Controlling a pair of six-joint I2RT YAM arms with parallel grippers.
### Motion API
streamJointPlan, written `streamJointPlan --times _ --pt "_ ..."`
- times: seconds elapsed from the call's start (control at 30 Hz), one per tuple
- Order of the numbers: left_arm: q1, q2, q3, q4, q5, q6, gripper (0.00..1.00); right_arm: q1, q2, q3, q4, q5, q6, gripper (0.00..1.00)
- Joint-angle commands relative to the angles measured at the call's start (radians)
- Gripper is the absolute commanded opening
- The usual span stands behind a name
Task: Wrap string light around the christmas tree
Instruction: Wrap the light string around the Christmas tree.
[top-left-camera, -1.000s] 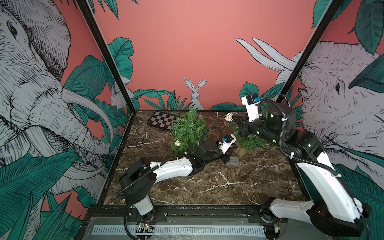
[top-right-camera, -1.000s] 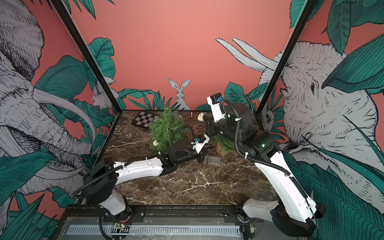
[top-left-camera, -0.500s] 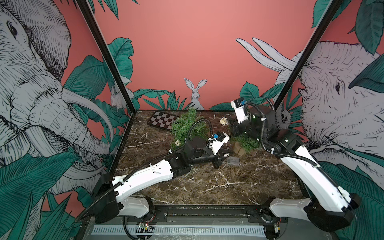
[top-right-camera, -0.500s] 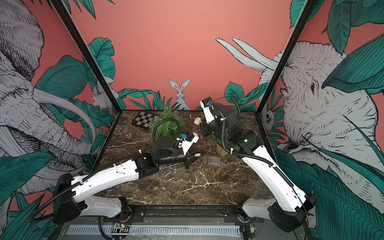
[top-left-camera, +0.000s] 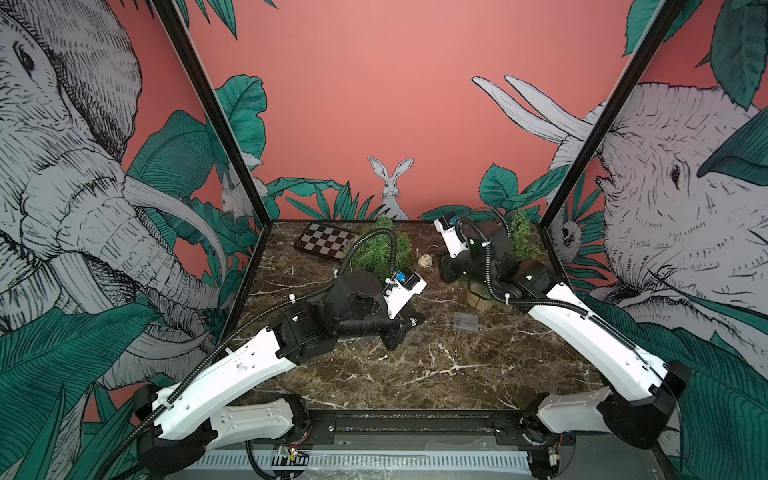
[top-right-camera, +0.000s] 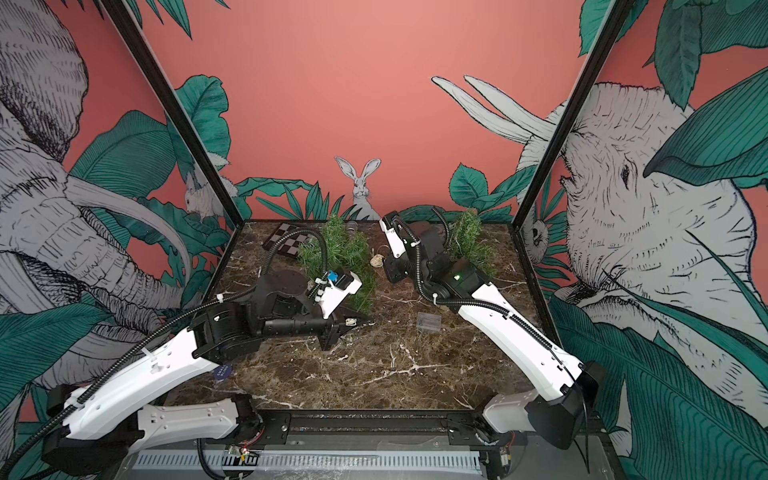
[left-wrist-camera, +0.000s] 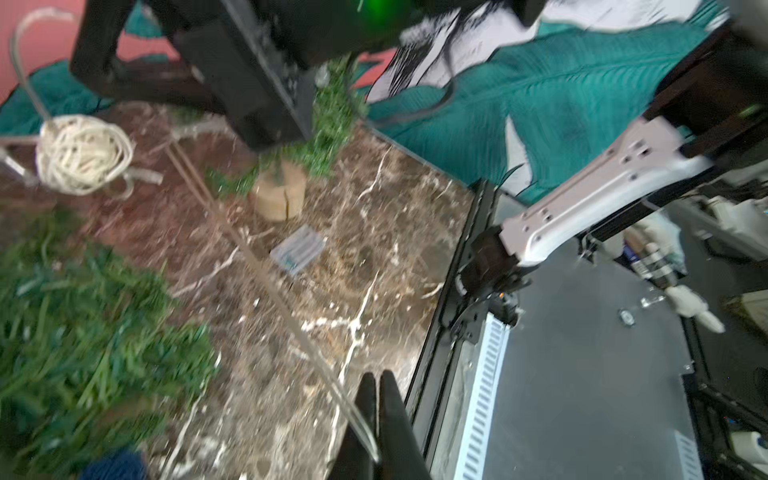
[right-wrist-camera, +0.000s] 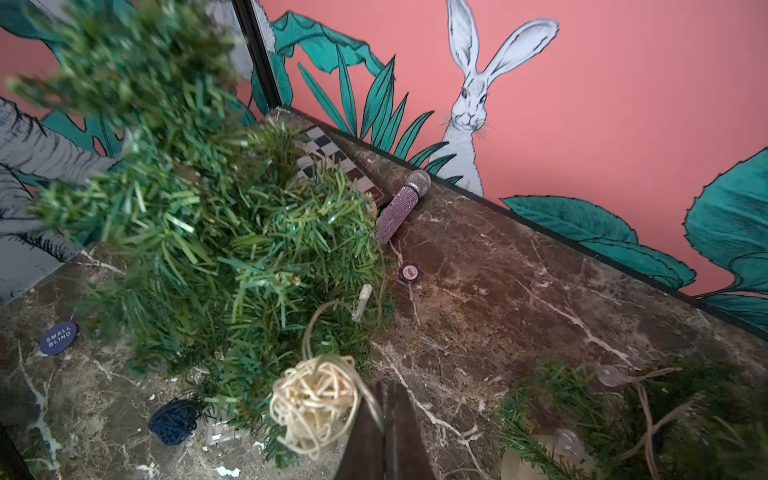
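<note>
1. Both pairs of jaws are pressed together. The left gripper (left-wrist-camera: 377, 376) has its fingers closed flat on the thin wire of the string light (left-wrist-camera: 83, 153), which passes between them in the left wrist view.
2. The right gripper (right-wrist-camera: 388, 386) shows no gap between its fingers either. A strand of the same wire meets the seam at their tips and looks pinched there.
3. From the left gripper the wire runs in a straight line over the marble table (top-left-camera: 415, 374) towards the cream ball (top-left-camera: 424, 261). In both top views this ball sits just right of centre, between the two trees and just beside the right gripper.
4. The christmas tree (top-left-camera: 374, 253) stands upright at the centre of the frame, towards the back wall and behind the left arm's wrist. In the right wrist view a loop of wire with a small clear bulb (right-wrist-camera: 361, 297) lies against its lower branches.
5. A second tree (top-left-camera: 523, 232) stands at the right rear of the frame, behind the right arm, on a wooden stump base (top-left-camera: 478, 300). More clear bulbs (right-wrist-camera: 609, 376) and wire lie among its branches.
6. A dark blue ball (right-wrist-camera: 172, 422) rests on the marble at the foot of the central tree.
7. A clear plastic box (top-left-camera: 466, 322) lies flat right of centre, apart from both grippers.
8. A chessboard (top-left-camera: 328, 245) lies at the back, left of the central tree, with a purple microphone (right-wrist-camera: 405, 208) beside it.
</note>
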Motion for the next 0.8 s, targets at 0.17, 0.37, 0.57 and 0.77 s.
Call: streamJointPlan --times 0.17,0.37,0.57,0.77 --pt "0.015 -0.089 -0.028 -0.225 0.020 -0.015 0.02 -0.039 0.031 -0.058 0.096 -0.052 0.065 0.00" --pt "0.017 -0.152 0.039 -0.386 0.011 -0.041 0.02 -0.052 0.030 -0.085 0.128 -0.213 0.139 0.07" --pt "0.045 -0.183 0.144 -0.570 -0.087 -0.026 0.02 -0.053 0.047 -0.099 0.164 -0.261 0.167 0.40" --pt "0.108 -0.142 0.240 -0.744 -0.228 0.012 0.02 -0.058 0.087 -0.047 0.177 -0.276 0.171 0.47"
